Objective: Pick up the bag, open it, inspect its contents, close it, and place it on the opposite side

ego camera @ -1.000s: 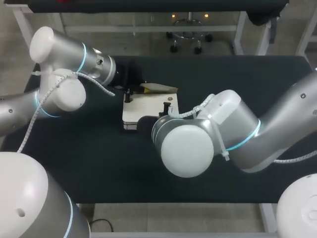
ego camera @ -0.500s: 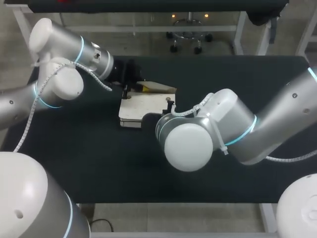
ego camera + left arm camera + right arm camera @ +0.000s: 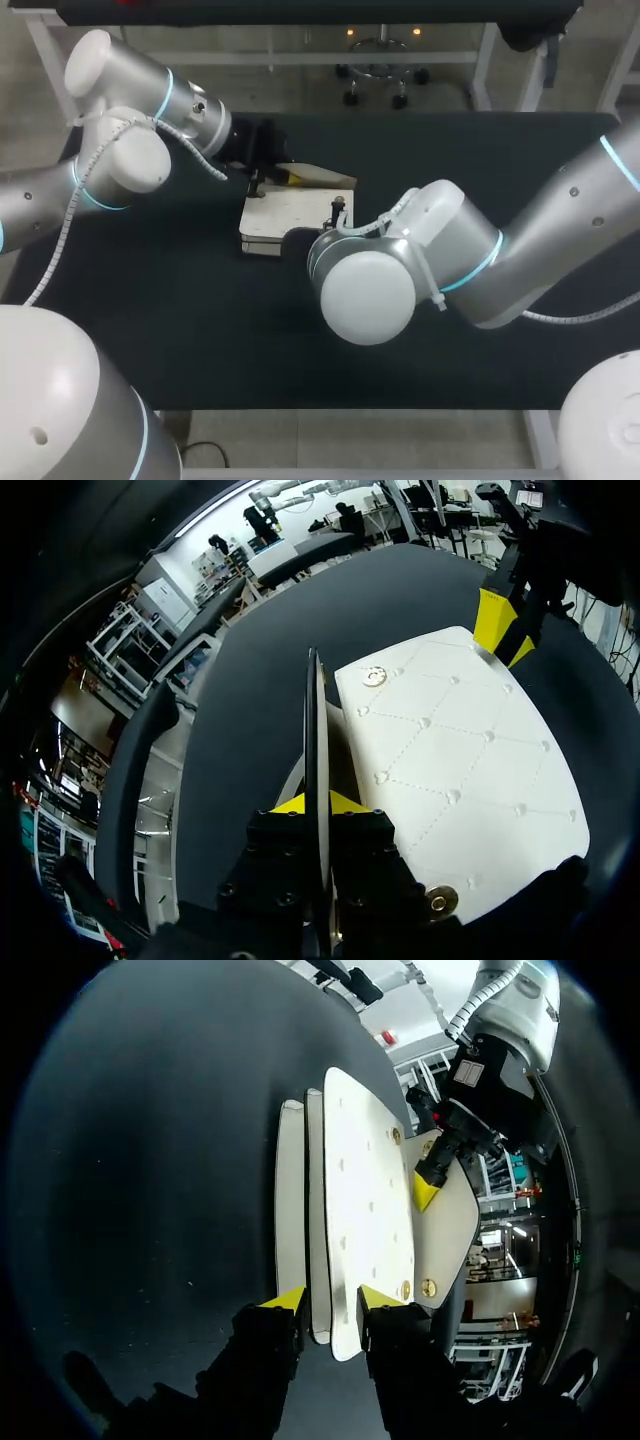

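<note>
My left gripper (image 3: 316,802) is pinched together on the flap (image 3: 312,720), which looks thin and edge-on from here; my head and right wrist views show its tan underside. My right gripper (image 3: 332,1302) clamps the end of the white bag (image 3: 360,1180), one tip on each side. In the head view my right arm (image 3: 400,270) hides that hold, and the bag lies mid-table (image 3: 200,330).

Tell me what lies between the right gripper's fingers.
The white bag's end, its layers pinched between the right gripper's yellow tips, as the right wrist view shows.
</note>
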### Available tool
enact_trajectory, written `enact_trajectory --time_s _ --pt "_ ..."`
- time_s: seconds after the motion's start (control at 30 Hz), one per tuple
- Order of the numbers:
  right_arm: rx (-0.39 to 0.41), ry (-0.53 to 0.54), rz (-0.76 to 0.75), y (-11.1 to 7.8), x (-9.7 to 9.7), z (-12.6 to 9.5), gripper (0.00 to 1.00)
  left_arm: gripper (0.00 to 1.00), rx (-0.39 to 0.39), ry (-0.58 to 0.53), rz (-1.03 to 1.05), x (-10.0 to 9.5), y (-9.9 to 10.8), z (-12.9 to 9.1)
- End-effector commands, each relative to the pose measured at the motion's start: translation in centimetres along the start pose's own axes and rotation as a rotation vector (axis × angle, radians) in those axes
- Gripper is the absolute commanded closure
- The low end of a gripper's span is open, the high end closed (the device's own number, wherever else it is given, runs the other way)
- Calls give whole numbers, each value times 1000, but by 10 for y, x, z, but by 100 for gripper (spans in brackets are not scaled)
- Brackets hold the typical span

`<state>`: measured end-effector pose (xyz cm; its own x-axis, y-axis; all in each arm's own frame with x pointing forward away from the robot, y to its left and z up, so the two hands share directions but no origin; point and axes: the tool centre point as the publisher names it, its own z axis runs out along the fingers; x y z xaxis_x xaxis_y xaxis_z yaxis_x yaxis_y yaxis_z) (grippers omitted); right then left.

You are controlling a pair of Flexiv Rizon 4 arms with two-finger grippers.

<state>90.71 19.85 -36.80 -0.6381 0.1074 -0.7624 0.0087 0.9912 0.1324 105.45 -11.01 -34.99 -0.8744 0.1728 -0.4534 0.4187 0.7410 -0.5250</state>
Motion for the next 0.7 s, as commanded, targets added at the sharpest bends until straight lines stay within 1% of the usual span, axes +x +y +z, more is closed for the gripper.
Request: enact_trajectory --time_s 0.03,0.2,0.27,0.37,0.7 --pt "-5 -36 3 -2 6 4 71 100 5 3 0 -1 2 1" --pt "-5 -43 14 -3 5 7 72 100 5 8 3 2 1 1" --pt "-6 -45 17 -2 5 8 77 100 3 11 3 2 1 1" --pt "-7 -55 23 -1 4 8 80 100 2 15 1 3 1 1" --pt "1 -65 41 -2 0 14 93 100 2 23 9 3 1 2"
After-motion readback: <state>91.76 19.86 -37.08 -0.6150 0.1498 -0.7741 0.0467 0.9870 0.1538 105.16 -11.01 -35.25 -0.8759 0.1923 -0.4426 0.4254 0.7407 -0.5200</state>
